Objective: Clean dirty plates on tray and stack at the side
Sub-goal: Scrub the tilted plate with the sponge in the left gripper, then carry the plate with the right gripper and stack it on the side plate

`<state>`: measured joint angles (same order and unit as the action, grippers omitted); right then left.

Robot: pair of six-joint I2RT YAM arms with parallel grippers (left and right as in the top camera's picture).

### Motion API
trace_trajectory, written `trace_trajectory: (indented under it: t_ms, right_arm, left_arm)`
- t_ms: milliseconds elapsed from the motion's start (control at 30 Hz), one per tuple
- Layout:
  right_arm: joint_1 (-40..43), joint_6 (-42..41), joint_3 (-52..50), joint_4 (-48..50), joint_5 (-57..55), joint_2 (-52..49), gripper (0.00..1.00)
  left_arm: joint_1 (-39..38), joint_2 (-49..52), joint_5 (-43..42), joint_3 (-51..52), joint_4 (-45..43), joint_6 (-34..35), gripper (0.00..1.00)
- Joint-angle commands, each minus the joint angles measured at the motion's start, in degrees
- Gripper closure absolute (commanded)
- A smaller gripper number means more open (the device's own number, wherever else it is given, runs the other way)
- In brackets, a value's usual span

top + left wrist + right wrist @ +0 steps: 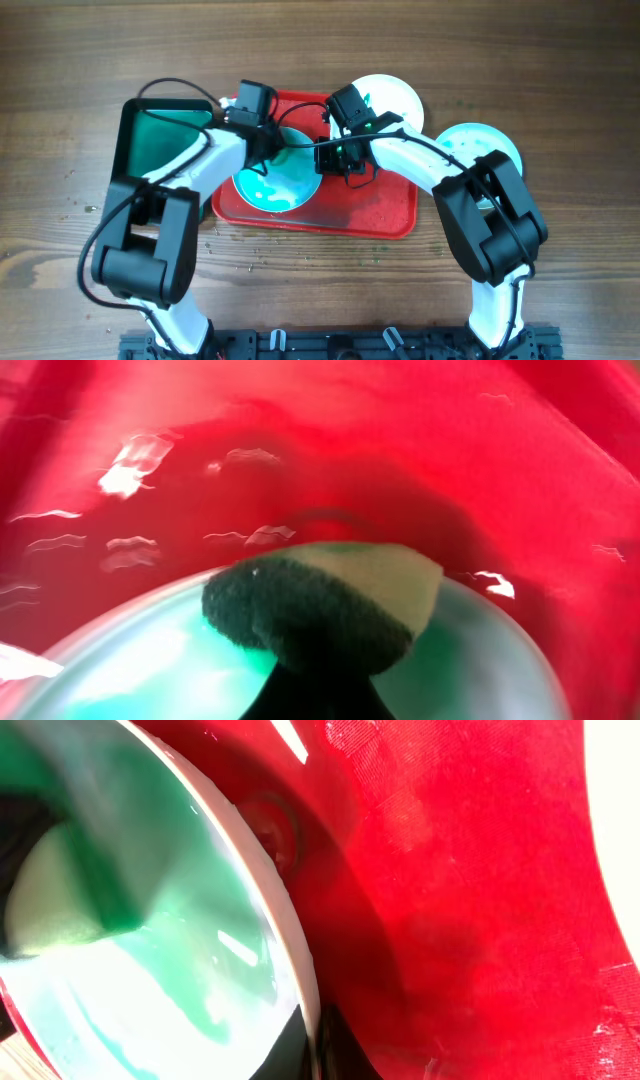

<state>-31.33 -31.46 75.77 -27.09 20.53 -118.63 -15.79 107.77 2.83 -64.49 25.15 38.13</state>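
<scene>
A white plate with teal smears (272, 190) lies on the red tray (372, 216). My left gripper (266, 138) is over the plate's far side. In the left wrist view it (320, 698) is shut on a sponge (322, 605), dark green and whitish, pressed on the plate (130, 670) near the tray wall (400, 460). My right gripper (327, 160) is at the plate's right edge. In the right wrist view it (314, 1046) is shut on the plate's rim (285, 935) above the tray (480, 920). A second plate (392, 98) lies on the tray's back right corner. A third plate (470, 145) lies to the right.
A smaller dark green tray (160, 135) sits left of the red tray, under my left arm. My right arm hides part of the right-hand plate. Small crumbs or droplets dot the wooden table (300, 265) in front of the red tray.
</scene>
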Motion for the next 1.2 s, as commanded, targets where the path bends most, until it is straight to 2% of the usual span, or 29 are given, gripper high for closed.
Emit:
trace_trajectory:
  t_ms: [0, 100, 133, 200, 333, 467, 600, 667, 700, 900, 1033, 1167]
  right_arm:
    - [0.3, 0.0, 0.5, -0.8, -1.1, -1.5, 0.96]
    - [0.3, 0.2, 0.5, -1.2, -1.1, -1.5, 0.96]
    - [0.3, 0.2, 0.5, -2.0, -1.1, -1.1, 0.96]
    - [0.3, 0.5, 0.5, -3.2, -1.5, 0.1, 0.96]
    - [0.0, 2.8, 0.5, -8.2, -9.3, 6.8, 0.96]
    - [-2.5, 4.6, 0.5, -15.4, -26.1, 16.4, 0.95]
    - [-9.4, 4.4, 0.5, -19.9, -48.9, 22.6, 0.96]
    - [-14.3, 4.3, 0.5, -20.1, -60.8, 23.4, 0.96]
    - [-18.6, 4.3, 0.5, -20.1, -70.6, 23.4, 0.96]
    - [-30.4, 4.3, 0.5, -19.9, -98.1, 23.3, 0.96]
    - [-34.3, 4.3, 0.5, -19.7, -107.4, 23.3, 0.96]
    - [-34.5, 4.4, 0.5, -19.0, -107.7, 23.3, 0.96]
  left_arm:
    - [4.7, -4.9, 12.1, -5.4, 12.6, 7.5, 0.96]
    - [6.9, -10.6, 9.8, -9.5, 22.6, 7.3, 0.96]
    - [7.6, -13.9, 4.8, -10.3, 23.7, 4.5, 0.96]
    - [8.2, -17.1, 1.1, -10.4, 23.3, 2.6, 0.96]
    - [9.2, -20.3, 0.0, -10.4, 23.0, 2.6, 0.96]
    - [9.2, -19.6, 0.0, -10.4, 21.5, 2.6, 0.96]
    - [9.2, -19.5, 0.0, -10.4, 19.8, 2.6, 0.96]
    - [9.2, -19.5, 0.0, -10.4, 19.2, 2.6, 0.96]
    - [9.2, -19.5, 0.0, -10.4, 18.9, 2.6, 0.96]
    - [9.2, -19.5, 0.0, -10.4, 18.1, 2.6, 0.96]
    - [9.2, -19.5, 0.0, -10.4, 17.9, 2.6, 0.96]
    - [9.2, -19.5, 0.0, -10.4, 17.9, 2.6, 0.96]
